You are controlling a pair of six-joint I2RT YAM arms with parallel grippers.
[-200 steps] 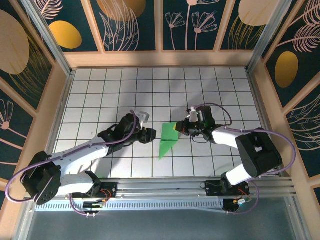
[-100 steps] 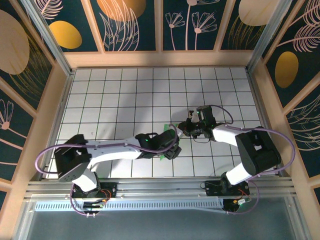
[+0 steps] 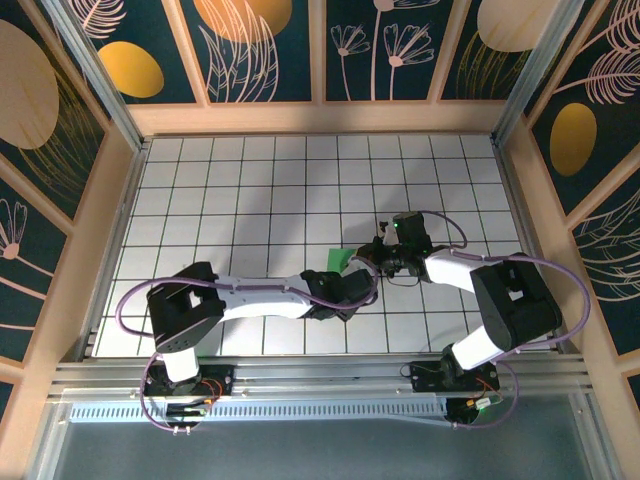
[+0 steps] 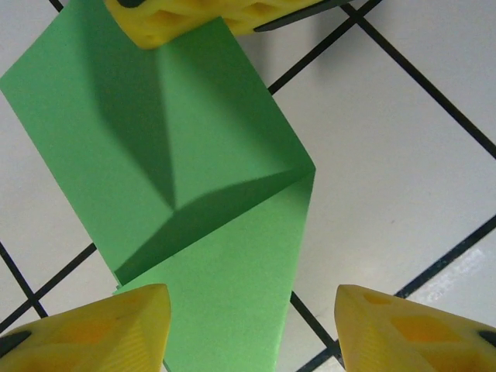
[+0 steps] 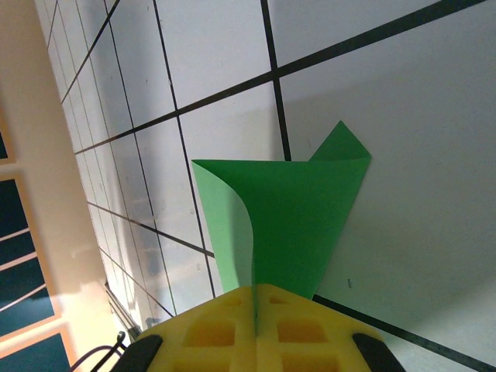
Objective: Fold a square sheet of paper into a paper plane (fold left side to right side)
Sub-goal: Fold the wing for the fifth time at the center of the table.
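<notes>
Status: your green paper (image 5: pixel 287 217) is thin, matte and plain, with no print. It sits near the middle of the surface (image 3: pixel 250 190), slightly toward the near right, between the two arms (image 3: pixel 338 258).

It's folded, not flat. In the left wrist view (image 4: pixel 194 155) you get a layered piece with sharp straight edges. One crisp crease runs to a corner on the right, and a raised ridge throws shadow across the upper layer. In the right wrist view one flap curls up off the tiles, and a small triangular tip pokes out behind the top right corner.

Right tool (image 5: pixel 256 318): yellow lattice-textured pads pressed together, pinching the paper's edge. The same tool shows at the top of the left wrist view (image 4: pixel 205 15), on the paper's far corner.

Left tool (image 4: pixel 248 329): moderately wide, gripping nothing. One fingertip (image 4: pixel 108 329) is over the paper's lower edge, the other over bare tile. You can't tell whether they touch down.

The surface is flat glossy white tile with black grid lines. A wood rim (image 3: pixel 320 118) runs round it, and an aluminium rail (image 3: pixel 320 378) sits at the near edge.

Both tools (image 3: pixel 372 262) crowd at the paper, and the left arm lies stretched low across the near rows. You have open tile on the far side, the far left and the right up to the rim.
</notes>
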